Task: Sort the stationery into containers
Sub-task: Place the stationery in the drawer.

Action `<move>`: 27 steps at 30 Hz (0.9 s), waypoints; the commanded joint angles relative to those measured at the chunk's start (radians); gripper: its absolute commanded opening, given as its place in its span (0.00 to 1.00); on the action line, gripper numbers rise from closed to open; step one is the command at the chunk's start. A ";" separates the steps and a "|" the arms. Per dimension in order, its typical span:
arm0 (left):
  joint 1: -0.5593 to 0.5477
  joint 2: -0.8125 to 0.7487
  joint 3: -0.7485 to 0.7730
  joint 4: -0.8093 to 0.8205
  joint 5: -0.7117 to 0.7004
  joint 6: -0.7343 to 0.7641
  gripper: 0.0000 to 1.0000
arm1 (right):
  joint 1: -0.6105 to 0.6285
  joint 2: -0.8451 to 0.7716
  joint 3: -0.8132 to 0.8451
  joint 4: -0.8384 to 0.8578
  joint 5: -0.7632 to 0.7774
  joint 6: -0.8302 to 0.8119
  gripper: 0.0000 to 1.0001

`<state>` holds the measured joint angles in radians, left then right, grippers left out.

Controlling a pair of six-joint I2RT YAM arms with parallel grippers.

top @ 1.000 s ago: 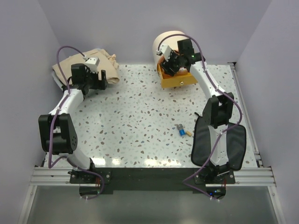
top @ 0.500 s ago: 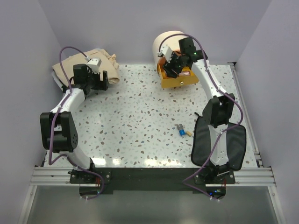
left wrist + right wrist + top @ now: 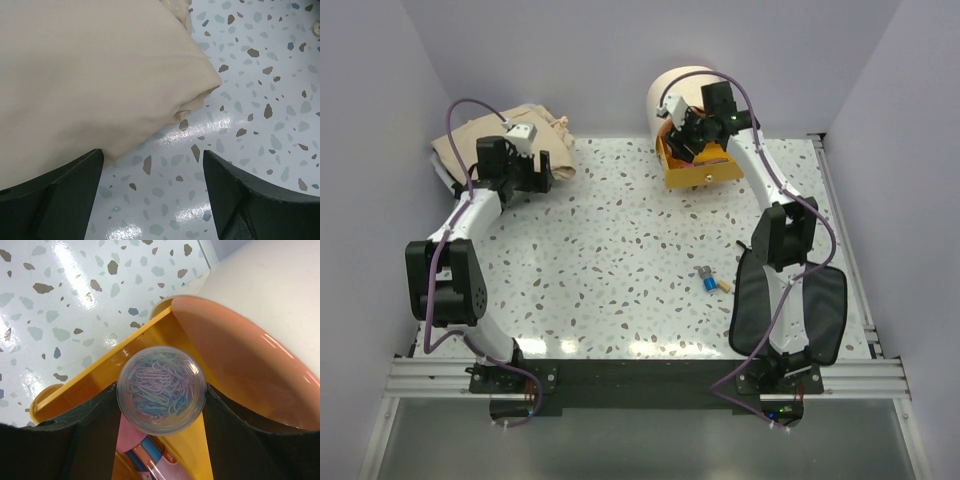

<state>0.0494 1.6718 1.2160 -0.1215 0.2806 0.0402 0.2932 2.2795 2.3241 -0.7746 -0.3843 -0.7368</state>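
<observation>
My right gripper is shut on a small round clear pot of coloured paper clips and holds it above the back of the orange pull-out drawer. The drawer's wall shows below the pot. A pink tube and other items lie in the drawer. The cream cylindrical box stands right behind it. Small blue and yellow pieces lie on the table beside the flat black pouch. My left gripper is open and empty at the edge of a beige cloth bag.
The beige cloth bag lies at the back left corner. Purple walls close in the back and both sides. A metal rail runs along the right edge of the speckled table.
My right gripper has stayed almost still with the pot in it. My left arm shifted a little to the right and back, then held still.
</observation>
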 commanded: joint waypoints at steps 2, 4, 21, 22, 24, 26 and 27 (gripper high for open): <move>-0.008 0.003 0.045 0.029 -0.001 0.004 0.86 | -0.003 0.009 -0.003 0.031 -0.016 0.028 0.04; -0.008 0.003 0.043 0.029 -0.001 0.006 0.86 | -0.003 0.009 -0.014 0.026 -0.002 0.034 0.12; -0.028 0.026 0.059 0.046 0.022 -0.011 0.86 | -0.006 -0.124 -0.068 0.123 0.070 0.131 0.77; -0.028 0.028 0.062 0.049 0.023 -0.016 0.86 | -0.005 -0.139 -0.066 0.123 0.071 0.132 0.77; -0.031 0.034 0.065 0.052 0.031 -0.020 0.86 | -0.005 -0.158 -0.063 0.124 0.079 0.152 0.78; -0.034 0.037 0.073 0.057 0.038 -0.025 0.86 | -0.005 -0.182 -0.052 0.104 0.081 0.162 0.79; -0.036 0.040 0.074 0.057 0.040 -0.031 0.86 | -0.006 -0.193 -0.048 0.092 0.084 0.165 0.79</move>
<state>0.0254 1.6958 1.2400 -0.1177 0.2886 0.0357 0.2924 2.1952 2.2444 -0.6792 -0.3233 -0.6178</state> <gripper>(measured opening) 0.853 0.783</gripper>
